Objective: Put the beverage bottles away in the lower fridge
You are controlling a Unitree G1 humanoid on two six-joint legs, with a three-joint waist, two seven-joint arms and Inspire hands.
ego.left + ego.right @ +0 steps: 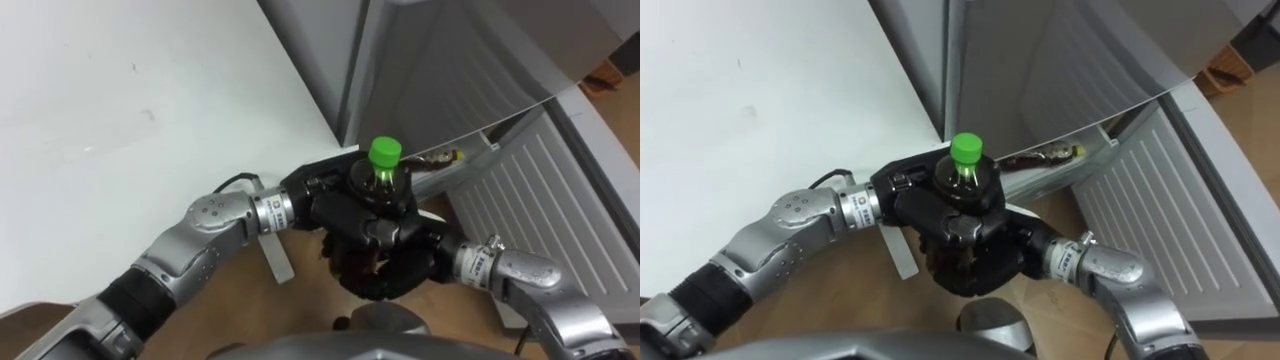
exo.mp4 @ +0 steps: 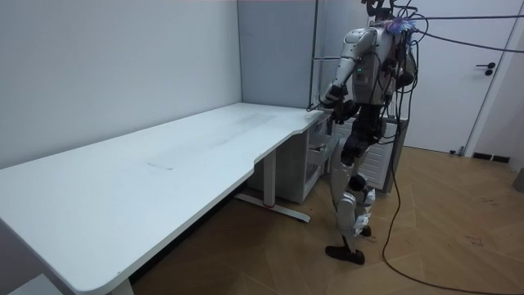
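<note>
A dark drink bottle with a green cap (image 1: 384, 153) stands upright between both my hands, just in front of the fridge. My left hand (image 1: 345, 210) is curled round it from the left, and my right hand (image 1: 405, 265) wraps it from below and the right. The lower fridge door (image 1: 540, 200) hangs open to the right, its white ribbed inner side showing. A second bottle (image 1: 435, 158) lies on its side inside the lower compartment, behind the held one. In the room view I stand at the far end of the desk (image 2: 164, 164), hands (image 2: 332, 98) raised before me.
The white desk (image 1: 120, 130) fills the left side, with its leg (image 1: 275, 255) close under my left forearm. The grey upper fridge door (image 1: 420, 70) rises straight ahead. The open lower fridge compartment shows past the desk's end. Wooden floor lies below.
</note>
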